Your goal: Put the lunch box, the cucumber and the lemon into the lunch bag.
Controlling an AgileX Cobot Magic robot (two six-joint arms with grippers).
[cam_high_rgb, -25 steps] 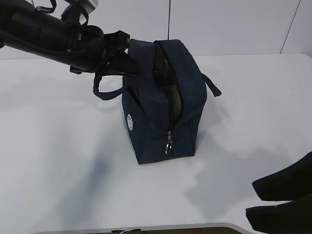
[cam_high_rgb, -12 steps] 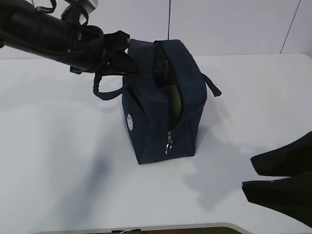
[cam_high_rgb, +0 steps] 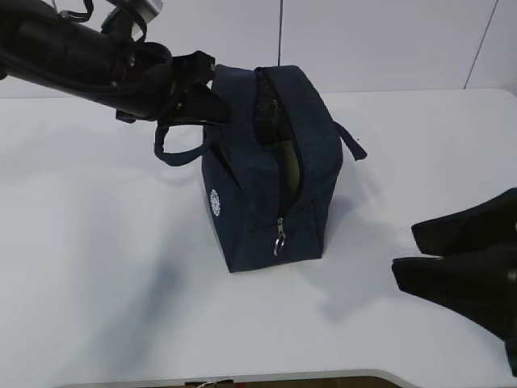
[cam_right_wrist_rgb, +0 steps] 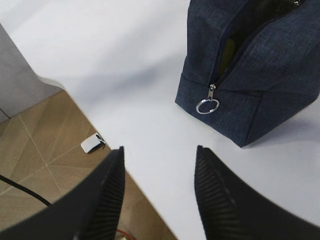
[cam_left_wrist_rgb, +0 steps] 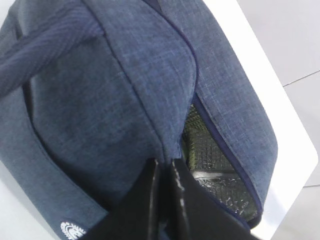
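The navy lunch bag [cam_high_rgb: 262,186] stands upright mid-table with its zipper open along the top and down the near end. Its silver ring pull [cam_high_rgb: 279,242] hangs low. My left gripper [cam_high_rgb: 212,113] is shut on the fabric of the bag's left opening edge [cam_left_wrist_rgb: 150,125], its jaws [cam_left_wrist_rgb: 164,162] pinched together beside the silver lining [cam_left_wrist_rgb: 210,155]. A pale yellow-green surface [cam_high_rgb: 287,166] shows inside the slit; I cannot tell which thing it is. Lunch box, cucumber and lemon are otherwise hidden. My right gripper [cam_high_rgb: 404,252] hovers open and empty at the right front, its fingers apart [cam_right_wrist_rgb: 159,150] facing the ring pull [cam_right_wrist_rgb: 207,106].
The white table [cam_high_rgb: 97,242] spreads around the bag. Its front edge [cam_right_wrist_rgb: 125,170] runs just under the right gripper, with wooden floor and a small white object [cam_right_wrist_rgb: 92,142] beyond. A loop handle [cam_high_rgb: 166,149] hangs on the bag's left, another [cam_high_rgb: 353,144] on its right.
My right gripper has moved up and to the left, nearer the bag, still open. The left arm and the bag have not moved.
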